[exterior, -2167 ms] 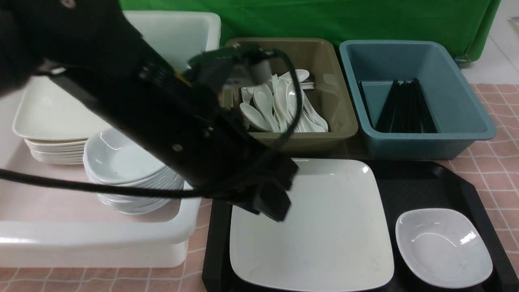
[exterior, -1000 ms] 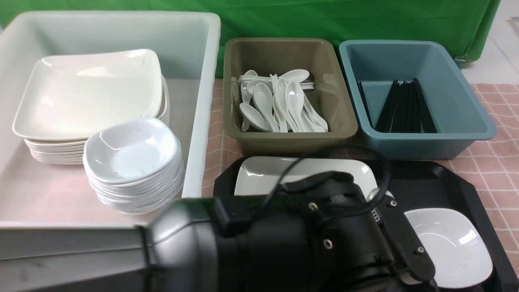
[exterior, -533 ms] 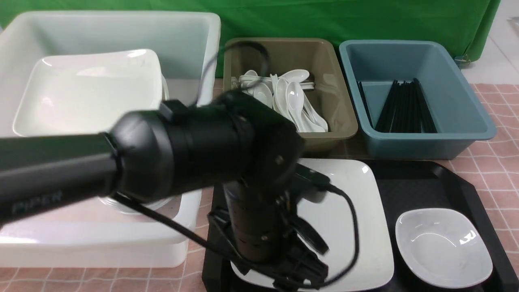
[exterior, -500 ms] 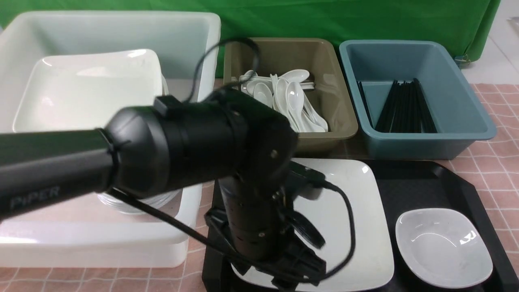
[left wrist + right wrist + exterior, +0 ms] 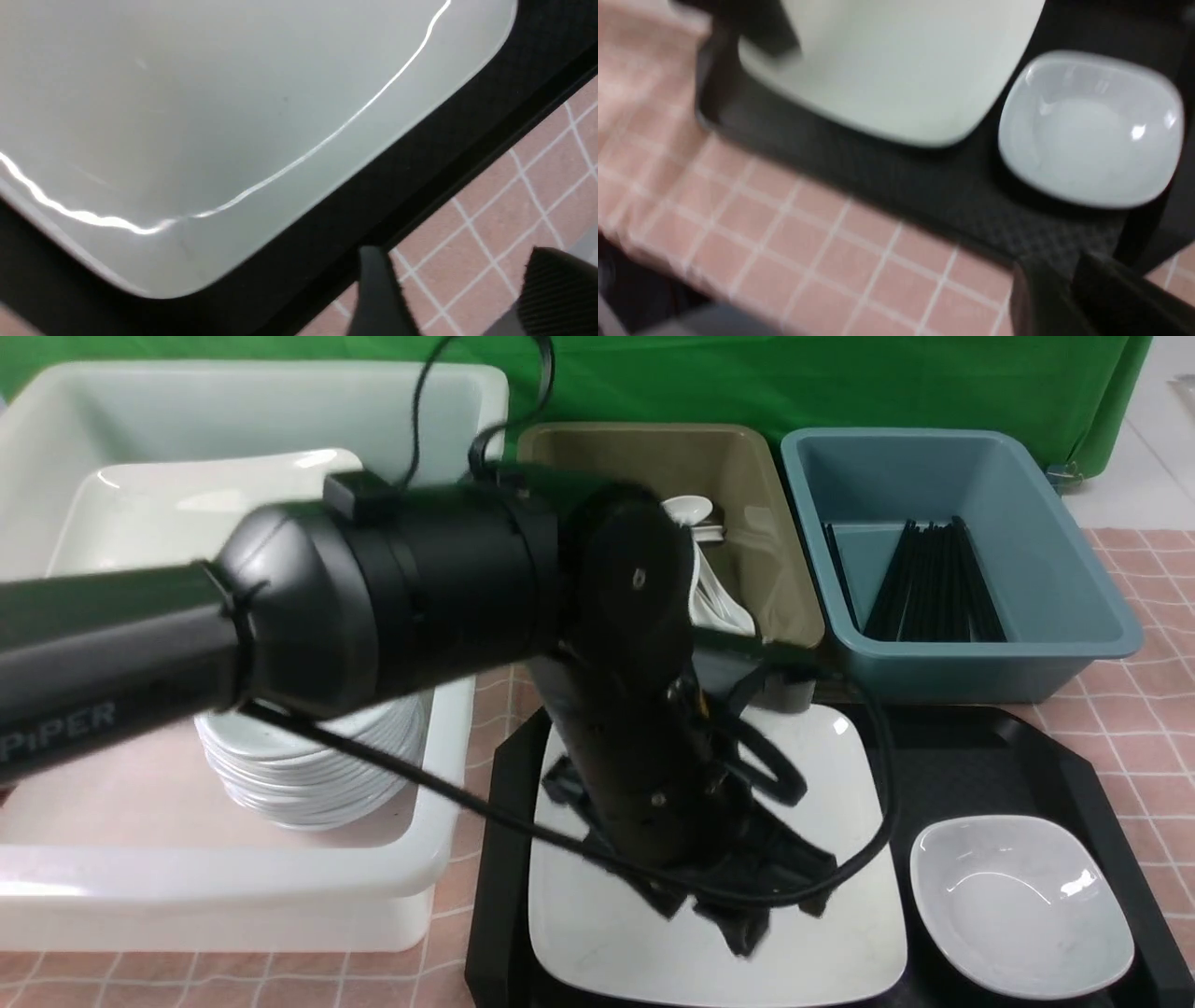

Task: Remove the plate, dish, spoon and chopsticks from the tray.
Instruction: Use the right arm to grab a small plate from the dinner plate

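left pincer (image 5: 455, 261) apart, empty, over the near part of the plate (image 5: 840, 952), flat on the tray's (image 5: 971, 765) left half. Low glossy rim: a shallow bite may slip, shoving it into the dish (image 5: 1022, 905). State of the right pincer (image 5: 1066, 273): cannot tell, too blurred.

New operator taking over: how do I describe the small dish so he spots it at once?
Find the black tray in front of the olive-brown bin and the blue-grey bin. On its right side, beside the large square plate, lies the dish. It is a small, shallow, glossy white rounded square with a dipped centre, lying single, unlike the stacked dishes in the white tub.
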Action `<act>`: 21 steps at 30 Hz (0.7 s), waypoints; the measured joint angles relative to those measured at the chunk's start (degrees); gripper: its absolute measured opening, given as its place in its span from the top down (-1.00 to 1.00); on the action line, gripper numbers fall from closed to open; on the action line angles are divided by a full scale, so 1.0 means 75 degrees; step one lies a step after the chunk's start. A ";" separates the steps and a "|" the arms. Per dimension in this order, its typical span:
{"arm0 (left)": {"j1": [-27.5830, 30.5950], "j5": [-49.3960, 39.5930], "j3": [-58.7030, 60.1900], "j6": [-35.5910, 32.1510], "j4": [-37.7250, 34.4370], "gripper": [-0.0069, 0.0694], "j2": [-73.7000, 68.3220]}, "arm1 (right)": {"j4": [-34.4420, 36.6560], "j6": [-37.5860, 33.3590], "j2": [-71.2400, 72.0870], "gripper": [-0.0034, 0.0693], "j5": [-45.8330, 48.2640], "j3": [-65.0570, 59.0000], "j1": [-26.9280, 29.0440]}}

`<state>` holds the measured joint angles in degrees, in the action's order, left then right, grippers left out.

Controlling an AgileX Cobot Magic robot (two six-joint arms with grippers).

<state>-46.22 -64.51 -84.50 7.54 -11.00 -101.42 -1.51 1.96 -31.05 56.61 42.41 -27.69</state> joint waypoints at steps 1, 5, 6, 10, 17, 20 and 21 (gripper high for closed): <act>0.0000 -0.0291 -0.0441 -0.0004 0.0439 0.19 0.0000 | 0.0015 -0.0091 -0.0427 0.71 0.0095 0.0000 0.0000; 0.0025 -0.0582 -0.1356 -0.0175 0.1291 0.66 0.0103 | 0.0023 -0.0202 -0.1477 0.82 0.0128 0.0000 0.0000; 0.0060 -0.0600 -0.1559 -0.0331 0.1327 0.73 0.0185 | 0.0023 -0.0261 -0.1802 0.82 0.0106 0.0000 0.0000; 0.0500 -0.0647 -0.1788 -0.0861 0.0642 0.79 0.0705 | 0.0006 -0.0693 -0.3017 0.73 -0.0034 0.0000 0.0000; 0.2622 -0.0709 -0.1149 -0.1561 -0.0923 0.79 0.1672 | -0.0139 -0.1045 -0.5285 -0.21 -0.1333 0.0000 0.0000; 0.3372 -0.0709 -0.0787 -0.1793 -0.1334 0.79 0.1934 | -0.0315 -0.1155 -0.5948 -0.40 -0.1977 0.0000 -0.0003; 0.3716 -0.0709 -0.0624 -0.1895 -0.1528 0.79 0.2079 | -0.0395 -0.1154 -0.6222 -0.43 -0.2250 0.0000 -0.0010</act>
<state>-18.35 -69.83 -89.18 -6.67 -22.46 -85.83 -4.47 -6.70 -77.71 39.73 42.41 -27.76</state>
